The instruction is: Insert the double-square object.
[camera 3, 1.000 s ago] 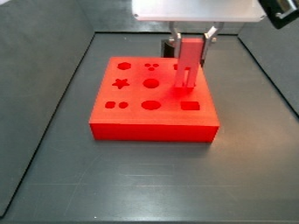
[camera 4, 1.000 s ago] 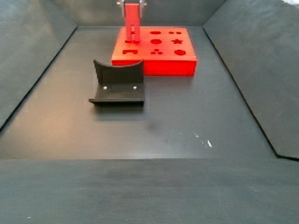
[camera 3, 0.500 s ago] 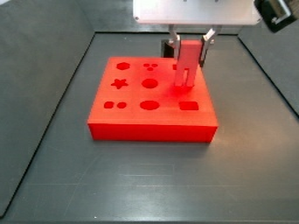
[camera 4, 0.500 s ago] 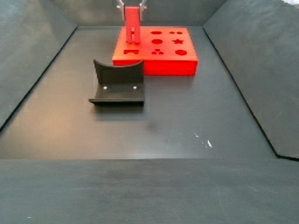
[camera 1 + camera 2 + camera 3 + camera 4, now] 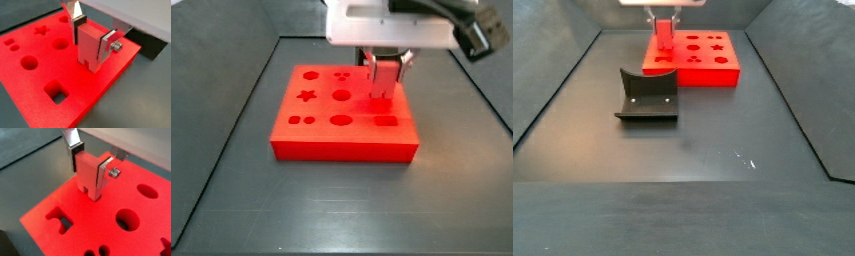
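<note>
My gripper (image 5: 93, 34) is shut on the double-square object (image 5: 89, 50), a slim red peg with a notched lower end. The peg stands upright between the silver fingers (image 5: 105, 169). It also shows in the wrist view (image 5: 89, 178). Its lower end meets the top of the big red block (image 5: 40, 80) near one edge; I cannot tell how deep it sits in a hole. In a side view the gripper (image 5: 385, 70) holds the peg (image 5: 382, 88) over the block's (image 5: 345, 140) right side, behind the square hole (image 5: 388, 120). In a side view the peg (image 5: 663, 40) stands at the block's (image 5: 700, 72) left end.
The block has several other shaped holes: a square (image 5: 57, 93), round ones (image 5: 29, 62) and a star (image 5: 41, 30). The dark fixture (image 5: 647, 97) stands on the floor in front of the block. Dark walls ring the floor (image 5: 331, 200).
The gripper has moved down with the peg; the peg's lower end is now down at the block's top surface. The block has shifted slightly; the fixture has not moved.
</note>
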